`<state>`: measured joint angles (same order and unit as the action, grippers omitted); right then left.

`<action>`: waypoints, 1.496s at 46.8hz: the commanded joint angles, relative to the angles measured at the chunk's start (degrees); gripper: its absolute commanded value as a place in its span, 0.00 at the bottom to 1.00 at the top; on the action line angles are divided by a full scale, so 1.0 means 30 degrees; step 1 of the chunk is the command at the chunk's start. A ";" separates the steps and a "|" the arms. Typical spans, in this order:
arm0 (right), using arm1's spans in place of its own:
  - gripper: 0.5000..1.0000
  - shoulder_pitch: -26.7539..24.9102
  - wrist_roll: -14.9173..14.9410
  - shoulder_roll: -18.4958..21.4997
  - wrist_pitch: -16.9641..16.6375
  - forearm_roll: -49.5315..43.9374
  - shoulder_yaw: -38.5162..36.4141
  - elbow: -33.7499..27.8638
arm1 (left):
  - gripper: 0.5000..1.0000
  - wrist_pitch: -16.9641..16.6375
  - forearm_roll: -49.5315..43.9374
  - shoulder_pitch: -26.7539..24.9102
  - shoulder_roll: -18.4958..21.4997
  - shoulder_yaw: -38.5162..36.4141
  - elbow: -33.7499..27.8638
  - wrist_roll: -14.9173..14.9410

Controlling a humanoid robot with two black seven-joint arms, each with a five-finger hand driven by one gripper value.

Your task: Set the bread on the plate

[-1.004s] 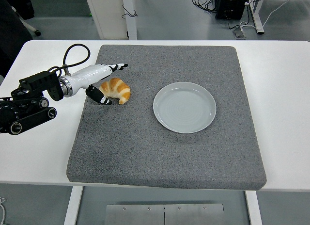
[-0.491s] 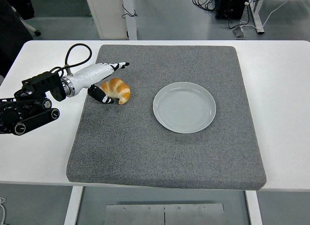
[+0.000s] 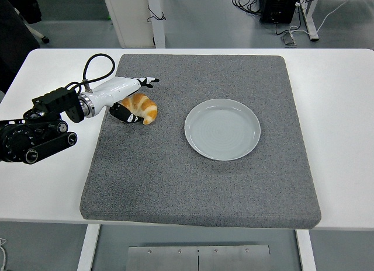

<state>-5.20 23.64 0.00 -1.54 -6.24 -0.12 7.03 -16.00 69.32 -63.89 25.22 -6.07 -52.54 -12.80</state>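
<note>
White table (image 3: 345,136), grey felt mat (image 3: 198,177) spread across it, office floor and cables beyond. Head view only: golden, curved croissant (image 3: 140,107) lying on the mat's left part, well apart from the round, pale grey plate (image 3: 222,129) at centre-right. Left hand (image 3: 125,98) reaching in from the left edge, white-shelled, fingers stretched over the far side of the bread, thumb tucked at its near-left end. Straddling the pastry, touching or nearly so, not clearly clamped, nothing lifted. Right hand out of sight. Step in hand, by the look of it: closing the grasp. Best done gently, squeezing across the thick middle rather than a tip, lifting straight up, clearing the plate's rim before lowering to its centre.
</note>
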 commanded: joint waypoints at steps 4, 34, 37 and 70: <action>1.00 0.0003 0.0000 0.0000 0.0017 0.0000 0.0011 0.0000 | 0.70 0.0001 0.0007 0.0028 -0.0028 0.0001 0.0023 -0.0012; 1.00 0.0003 0.0000 0.0000 -0.0012 0.0000 -0.0018 0.0000 | 0.38 0.0001 -0.0256 -0.0001 -0.0263 -0.0760 0.0023 -0.0979; 1.00 0.0003 0.0000 0.0000 -0.0012 0.0000 0.0011 0.0000 | 0.36 0.0001 -0.0315 -0.0030 -0.0263 -0.0731 0.0023 -0.0979; 1.00 0.0003 0.0000 0.0000 0.0017 0.0000 0.0011 0.0000 | 0.24 0.0235 -0.1399 -0.2812 0.0060 -0.0467 -0.0007 -0.1067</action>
<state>-5.19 23.64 0.00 -1.56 -6.24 -0.10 7.03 -15.31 65.28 -71.18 25.30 -7.45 -52.56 -16.00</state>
